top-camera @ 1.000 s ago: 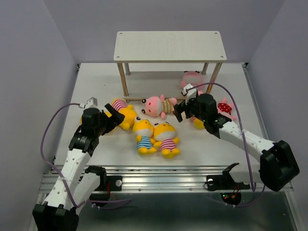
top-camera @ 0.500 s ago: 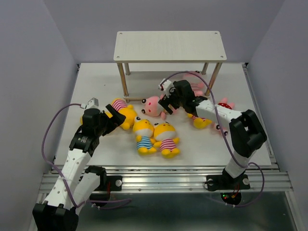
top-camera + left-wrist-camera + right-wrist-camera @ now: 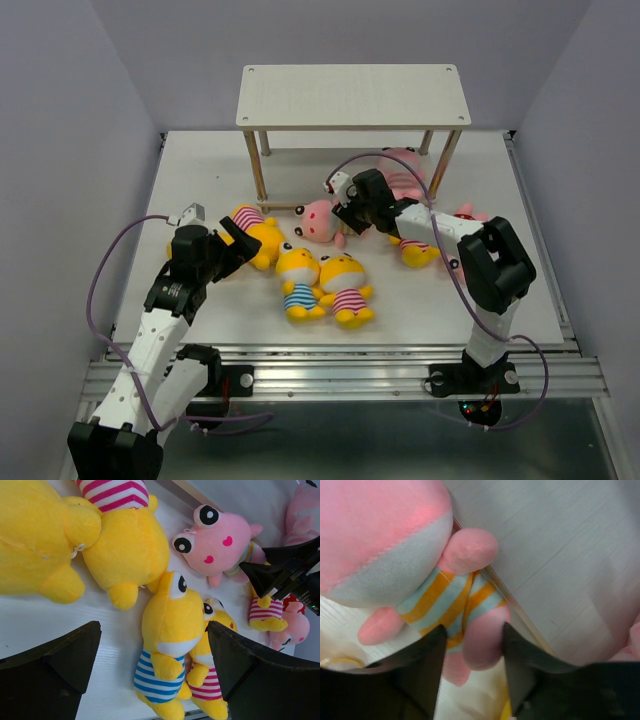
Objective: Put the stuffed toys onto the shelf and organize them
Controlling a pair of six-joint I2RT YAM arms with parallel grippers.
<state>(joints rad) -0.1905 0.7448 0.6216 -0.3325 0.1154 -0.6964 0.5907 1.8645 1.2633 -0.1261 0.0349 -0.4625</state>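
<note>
My right gripper (image 3: 345, 215) is shut on the lower body of a pink stuffed toy (image 3: 318, 218) in an orange-striped shirt, lying at the front edge of the shelf (image 3: 352, 96). Up close, the fingers (image 3: 432, 655) squeeze its shirt and leg (image 3: 480, 635). My left gripper (image 3: 235, 240) stands open and empty beside a yellow toy in a pink-striped shirt (image 3: 255, 232). Its wrist view looks past wide jaws onto a yellow toy in blue stripes (image 3: 172, 610). Next to that one lies another yellow toy in pink stripes (image 3: 345, 285).
Another pink toy (image 3: 402, 170) lies under the shelf's top board at the right. A red-dotted pink toy (image 3: 468, 215) and a yellow toy (image 3: 415, 252) lie partly hidden under my right arm. Grey walls close in on both sides.
My right arm swung left from the right-hand toys to the pink toy by the shelf, and its jaws closed from wide open onto that toy. The left arm stayed still.
</note>
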